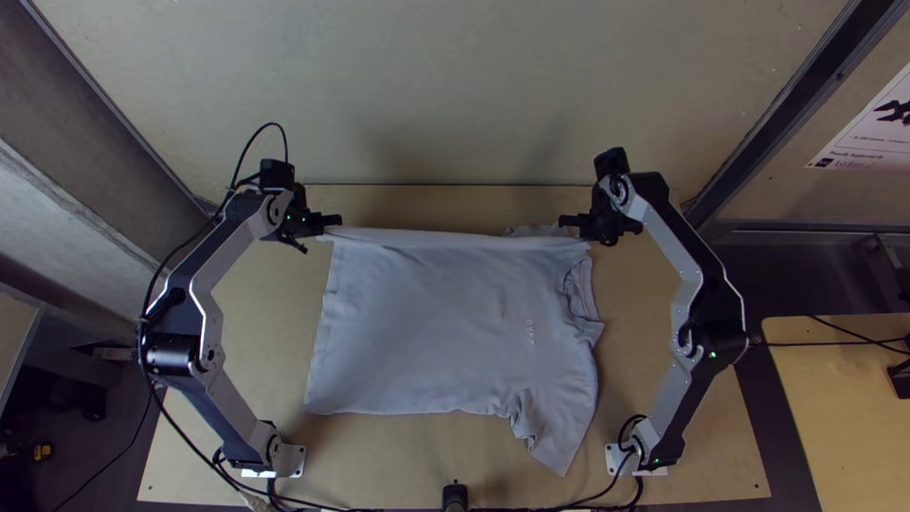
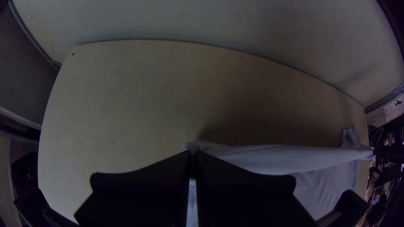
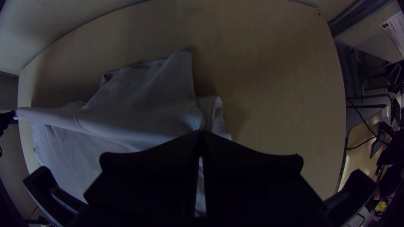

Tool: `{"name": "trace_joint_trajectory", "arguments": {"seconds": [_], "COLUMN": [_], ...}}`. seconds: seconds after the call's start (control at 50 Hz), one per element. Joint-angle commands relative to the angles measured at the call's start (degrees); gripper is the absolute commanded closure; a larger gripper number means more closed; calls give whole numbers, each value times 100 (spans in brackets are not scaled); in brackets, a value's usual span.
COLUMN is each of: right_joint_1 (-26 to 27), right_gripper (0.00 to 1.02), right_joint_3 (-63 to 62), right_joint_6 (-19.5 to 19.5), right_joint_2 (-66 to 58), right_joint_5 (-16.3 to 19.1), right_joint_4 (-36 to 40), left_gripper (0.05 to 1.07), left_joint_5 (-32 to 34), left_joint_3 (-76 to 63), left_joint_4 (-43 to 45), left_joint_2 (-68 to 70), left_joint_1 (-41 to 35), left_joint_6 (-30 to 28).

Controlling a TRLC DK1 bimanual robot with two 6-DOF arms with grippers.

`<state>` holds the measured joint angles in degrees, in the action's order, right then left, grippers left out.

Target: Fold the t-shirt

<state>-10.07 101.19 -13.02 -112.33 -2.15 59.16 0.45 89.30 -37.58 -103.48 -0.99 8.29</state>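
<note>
The pale-grey cloth t-shirt (image 1: 427, 322), clamped by the left gripper (image 2: 193, 153) and right gripper (image 3: 201, 133), spans between them and extends baseward.

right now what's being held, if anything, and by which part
The light grey fabric t-shirt: the left gripper grips its far edge at the hem end, the right gripper that same edge at the shoulder end.

A pale wall panel (image 1: 455, 85) is standing along the wooden table's (image 1: 256, 360) far edge; a printed sheet (image 1: 867, 128) is hanging beyond the far right corner. Past the right edge, black cables (image 1: 839, 342) are crossing a second wooden tabletop (image 1: 844, 408). A black cylinder (image 1: 455, 496) is sitting mid-near-edge.
</note>
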Motion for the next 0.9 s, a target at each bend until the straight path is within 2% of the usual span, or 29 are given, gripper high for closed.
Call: {"name": "trace_joint_trajectory", "arguments": {"seconds": [0.0,0.38,0.76,0.78,0.88], "right_joint_1": [-57,-215,-180,-180,-180], "right_gripper": [100,100,100,100,97], "right_joint_3": [-591,-2173,-3087,-3096,-3114], "right_joint_6": [71,27,-26,-43,-122], "right_joint_2": [528,1460,1372,1346,1214], "right_joint_5": [-101,-180,-207,-233,-303], "right_joint_4": [-97,-343,-994,-1020,-1020], "left_gripper": [105,105,105,103,81], "left_joint_5": [-10,-18,-18,-18,-27], "left_joint_3": [-554,-2013,-2856,-2874,-2936], "left_joint_4": [111,375,937,937,911], "left_joint_2": [513,1375,1410,1383,1322], "left_joint_1": [3,-32,29,29,-41], "left_joint_6": [-65,-91,-276,-328,-416]}}
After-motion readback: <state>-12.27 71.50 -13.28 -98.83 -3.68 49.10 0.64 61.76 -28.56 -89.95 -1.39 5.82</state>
